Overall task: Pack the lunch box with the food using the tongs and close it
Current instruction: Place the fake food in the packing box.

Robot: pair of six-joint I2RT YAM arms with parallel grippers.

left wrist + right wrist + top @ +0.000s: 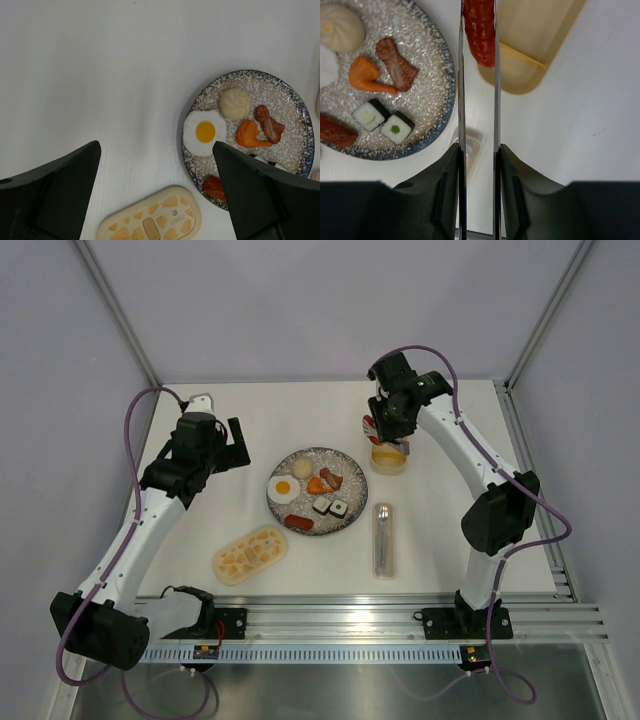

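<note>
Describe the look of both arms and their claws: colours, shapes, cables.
The left arm and right arm have white tubular links with black joint housings. A purple cable loops along each. The left claw and right claw have broad matte black fingers. No markings are legible.

A white counter (pixel 300 410) fills the workspace, its surface finely ribbed in the close views. A round grey plate (pixel 318 451) with a speckled face and a darker rim lies near the middle of it. Just right of the plate, apart from it, lies a long, narrow clear case (pixel 384 540), set lengthwise from the near side to the far side; a metal utensil (pixel 383 523) shows through it. In the right wrist view one rounded end of the case sits close to the plate's rim without touching it. A ridged metal rail (pixel 350 625) runs along the counter's near edge. Slanting metal posts (pixel 115 310) and pale lilac-grey walls (pixel 330 300) enclose the far side.
</note>
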